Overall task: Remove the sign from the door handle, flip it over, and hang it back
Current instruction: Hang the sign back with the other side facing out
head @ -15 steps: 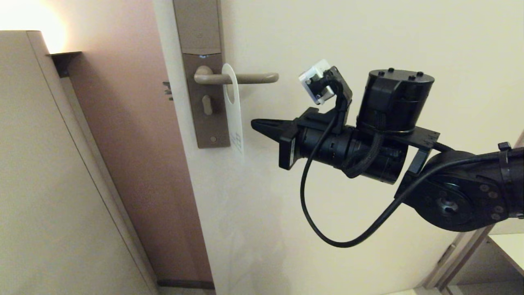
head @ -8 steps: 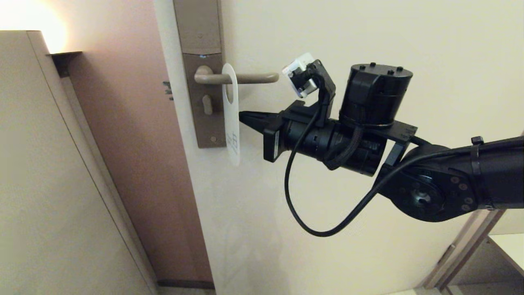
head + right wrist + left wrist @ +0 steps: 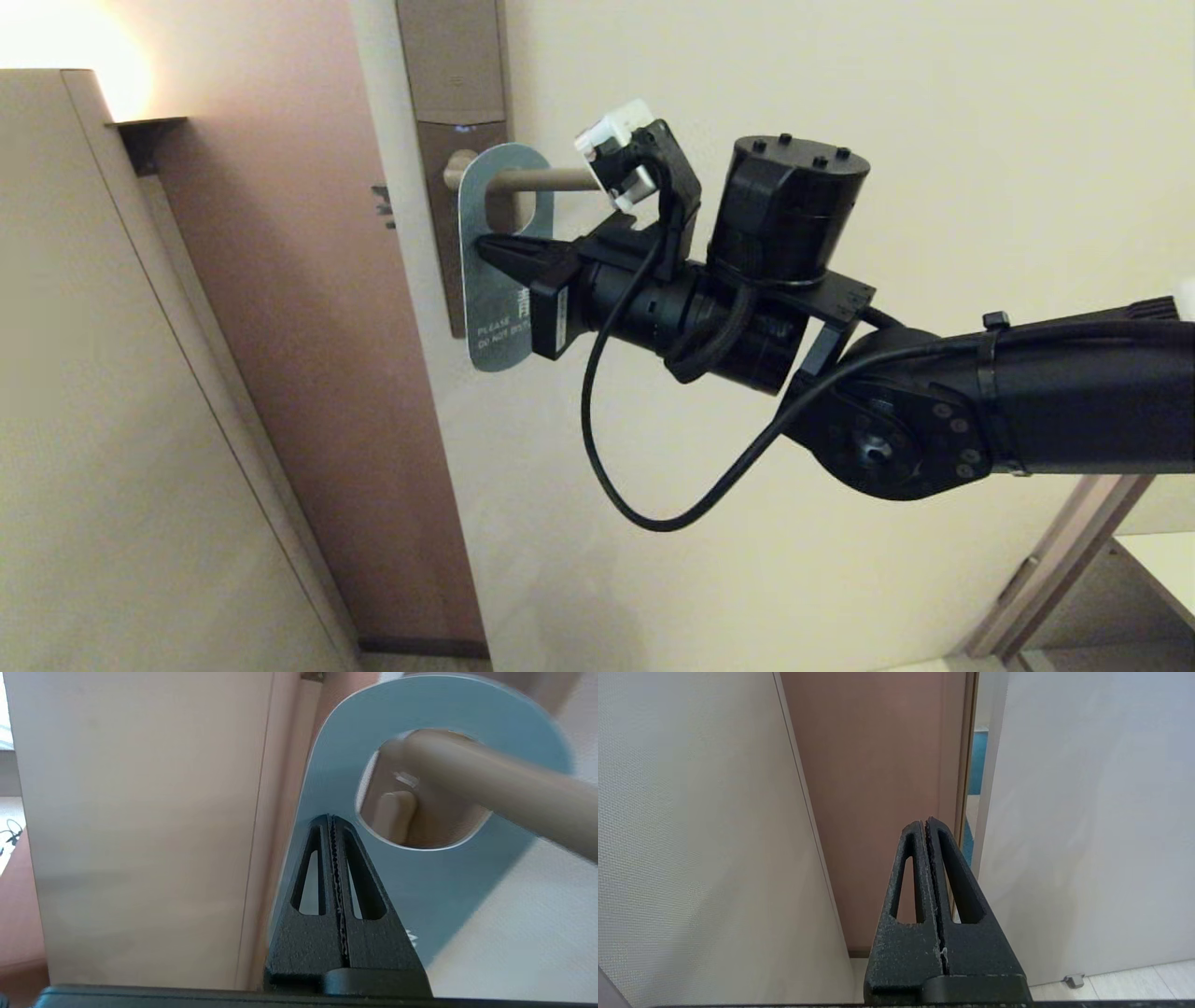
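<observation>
The sign point(image 3: 490, 308) hangs by its oval hole on the door handle point(image 3: 541, 180), blue face towards me, reading "PLEASE DO NOT DISTURB" near its lower end. It covers the lower part of the brownish lock plate point(image 3: 453, 75). My right gripper point(image 3: 485, 247) is shut, and its tip presses on the blue face just below the hole. In the right wrist view the shut gripper point(image 3: 329, 819) meets the sign point(image 3: 434, 882) beside the hole, with the handle point(image 3: 490, 784) passing through. My left gripper point(image 3: 926, 822) is shut and empty, out of the head view.
The cream door point(image 3: 840, 93) fills the right. A pinkish-brown wall strip point(image 3: 299, 327) and a beige panel point(image 3: 112, 373) stand to the left. A black cable point(image 3: 616, 485) loops under my right wrist. The left wrist view shows a narrow gap point(image 3: 971, 779) beside the door.
My right arm has moved left and slightly up to the sign. The sign has swung from edge-on with its white face showing to its blue face towards me.
</observation>
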